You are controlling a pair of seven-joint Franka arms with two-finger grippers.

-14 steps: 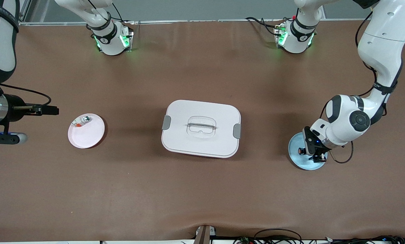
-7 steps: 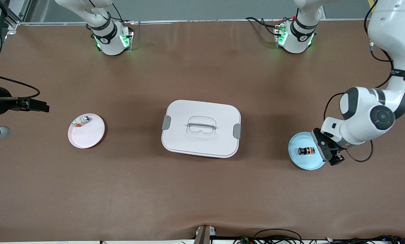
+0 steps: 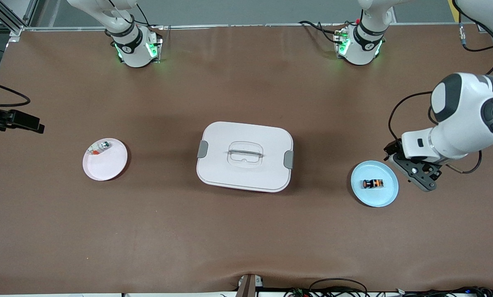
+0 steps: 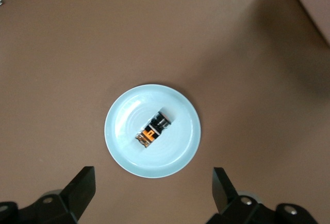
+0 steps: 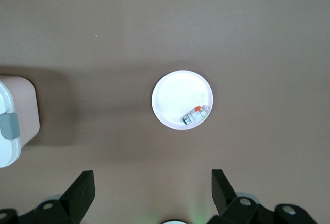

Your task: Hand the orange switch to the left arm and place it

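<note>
Box (image 3: 245,156) sits between pink plate (image 3: 105,159) and blue plate (image 3: 374,183); both grippers spread

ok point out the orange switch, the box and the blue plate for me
orange switch (image 3: 373,183), front view, middle of its body
box (image 3: 230,169), front view, bare lid surface near the front edge
blue plate (image 3: 388,194), front view, bare rim toward the camera

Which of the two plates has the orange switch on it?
The blue plate, at the left arm's end of the table. The orange switch lies on it; the pink plate holds a different small part.
</note>
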